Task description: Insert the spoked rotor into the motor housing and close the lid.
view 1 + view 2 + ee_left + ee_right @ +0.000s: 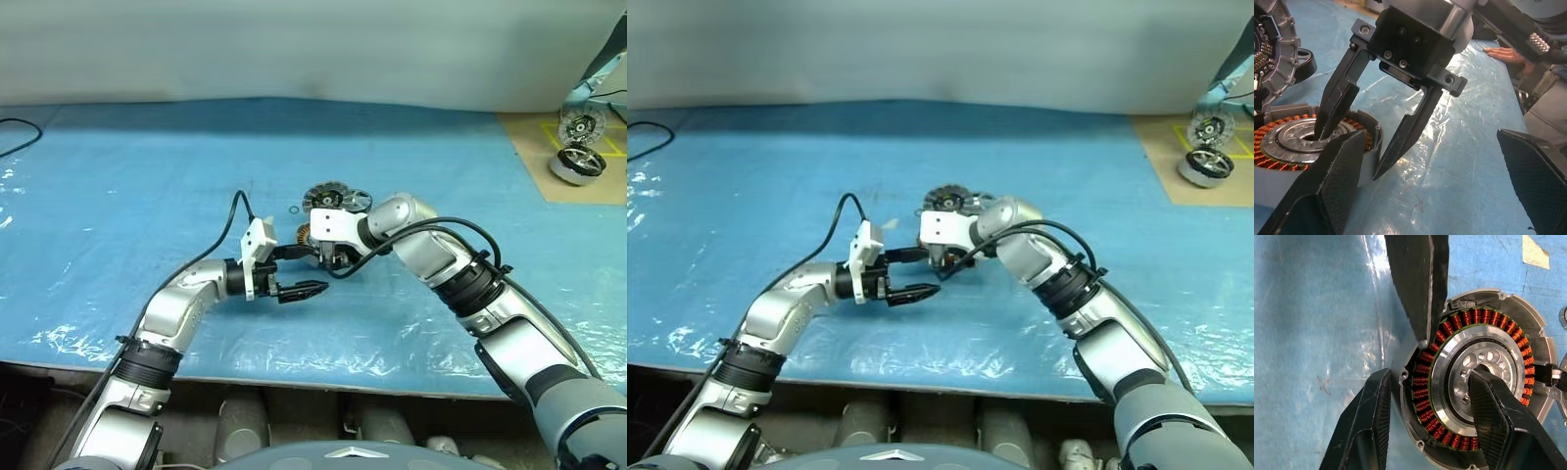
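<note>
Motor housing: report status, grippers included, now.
Right gripper straddles the motor housing wall, one finger in the hub. Left gripper open beside it, empty. Spoked rotor not inserted yet.

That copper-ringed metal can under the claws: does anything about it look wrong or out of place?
Nothing looks damaged. The motor housing lies flat, its windings even. The right gripper straddles its wall, one finger in the hub.
</note>
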